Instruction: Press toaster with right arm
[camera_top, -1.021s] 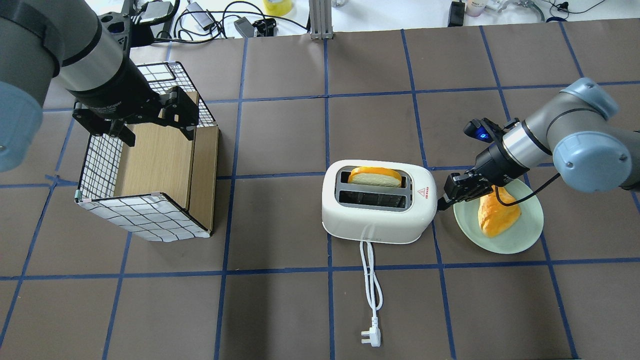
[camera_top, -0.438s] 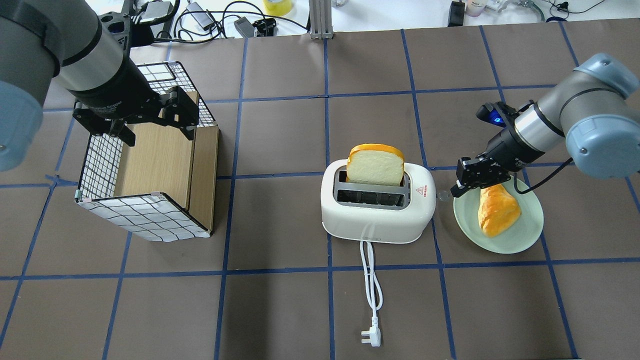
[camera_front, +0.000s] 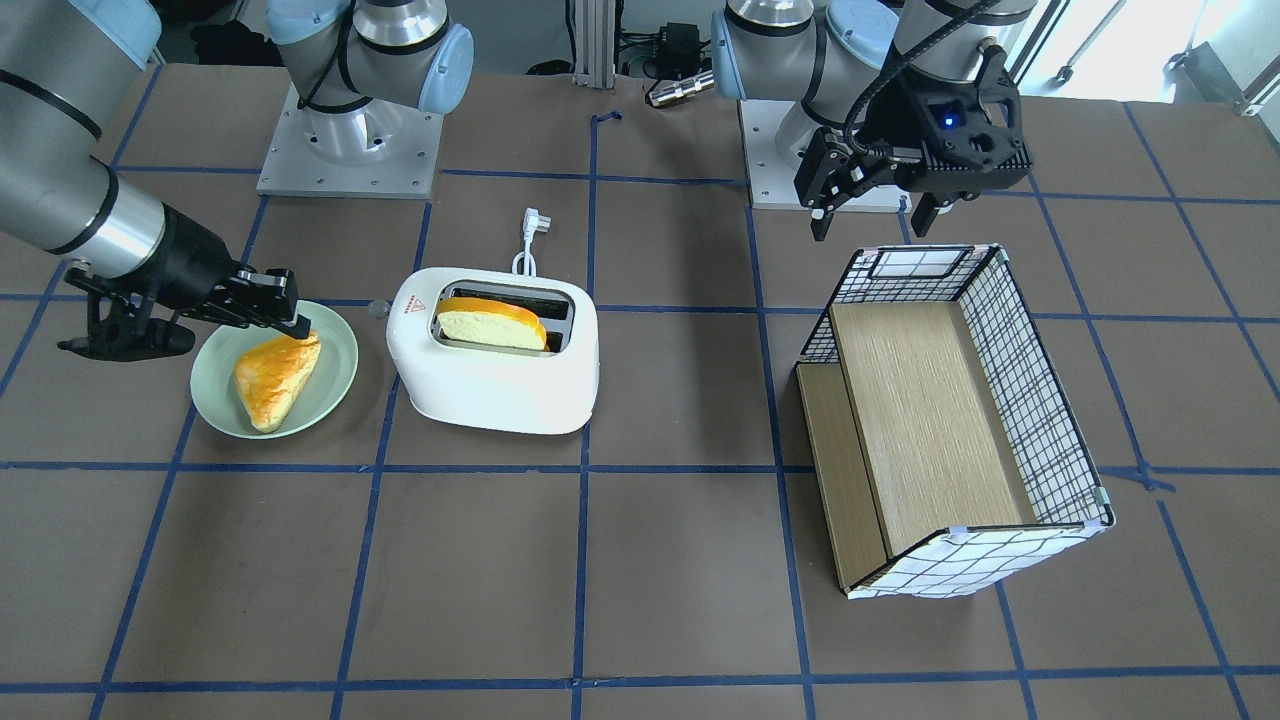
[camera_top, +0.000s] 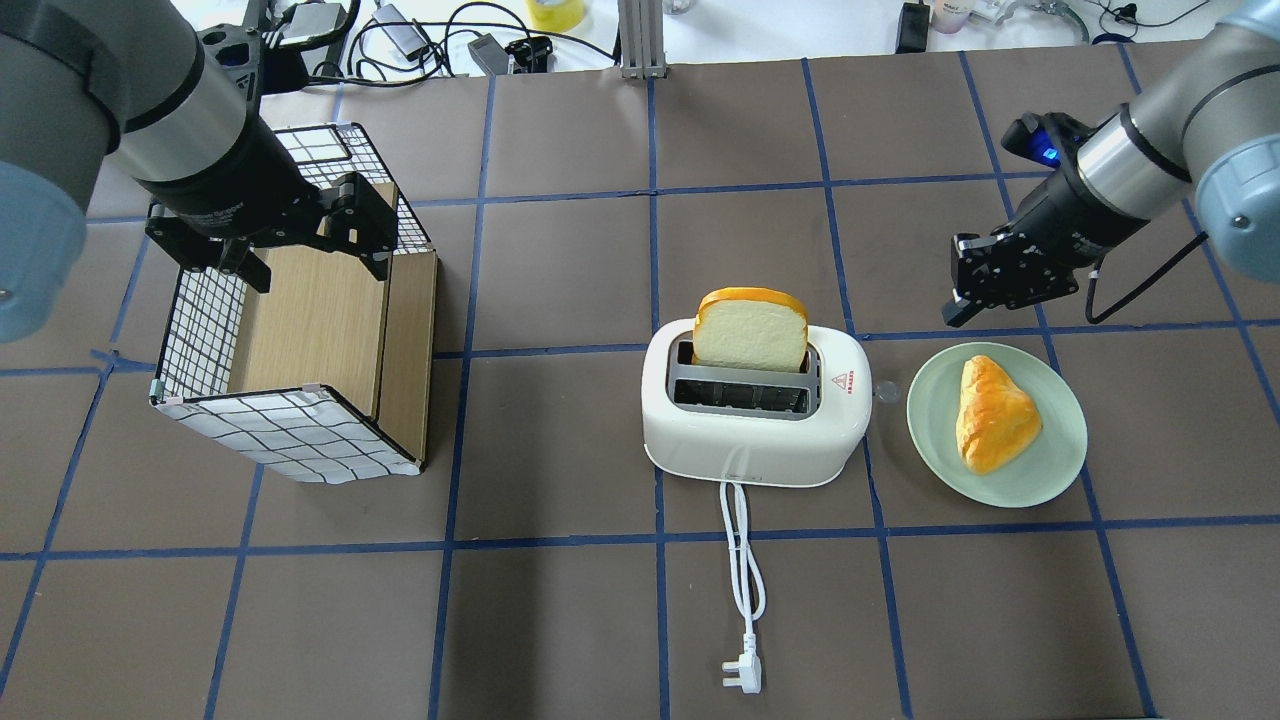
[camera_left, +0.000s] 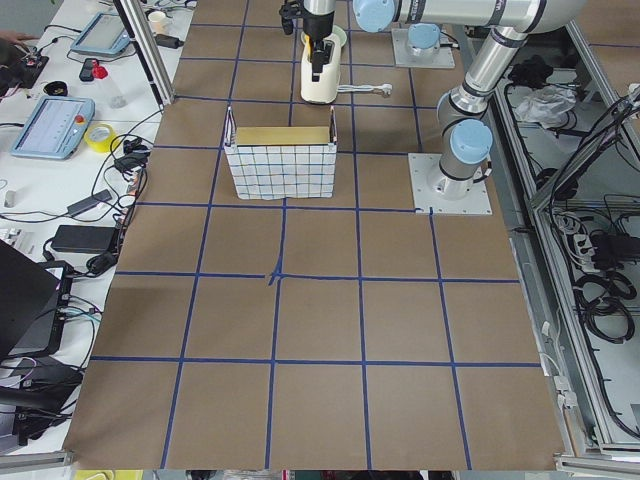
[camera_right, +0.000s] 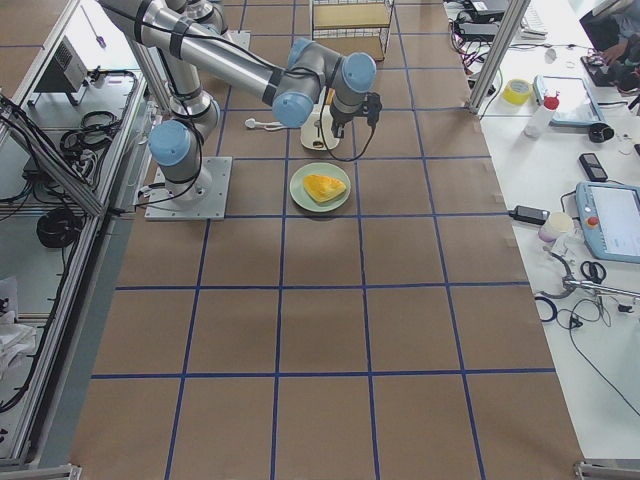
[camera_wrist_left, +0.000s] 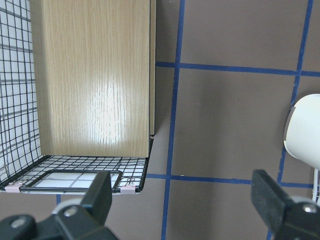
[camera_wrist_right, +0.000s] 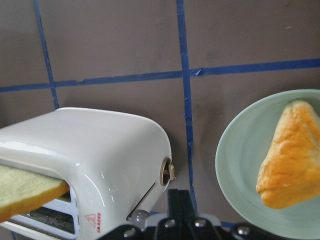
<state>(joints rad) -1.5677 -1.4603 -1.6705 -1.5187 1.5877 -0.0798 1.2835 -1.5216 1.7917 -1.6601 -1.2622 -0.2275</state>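
Note:
The white two-slot toaster (camera_top: 755, 425) stands mid-table with a bread slice (camera_top: 750, 330) standing high out of its far slot. It also shows in the front view (camera_front: 495, 365) and the right wrist view (camera_wrist_right: 85, 155), where its end lever (camera_wrist_right: 137, 216) and knob (camera_wrist_right: 167, 172) show. My right gripper (camera_top: 963, 305) is shut and empty. It hangs apart from the toaster, beyond the plate's far edge. Its fingertips (camera_wrist_right: 180, 202) are pressed together. My left gripper (camera_top: 290, 235) is open and empty over the wire basket, with both fingers (camera_wrist_left: 100, 192) spread wide.
A pale green plate (camera_top: 1050, 470) with a golden pastry (camera_top: 995, 415) lies right of the toaster. A wire basket with a wooden shelf (camera_top: 300, 330) lies on its side at the left. The toaster's white cord and plug (camera_top: 742, 672) run toward the near edge.
The bread slice rose out of the toaster slot. My right gripper left the toaster's right end and moved up, back and right, past the plate. The left arm has not moved.

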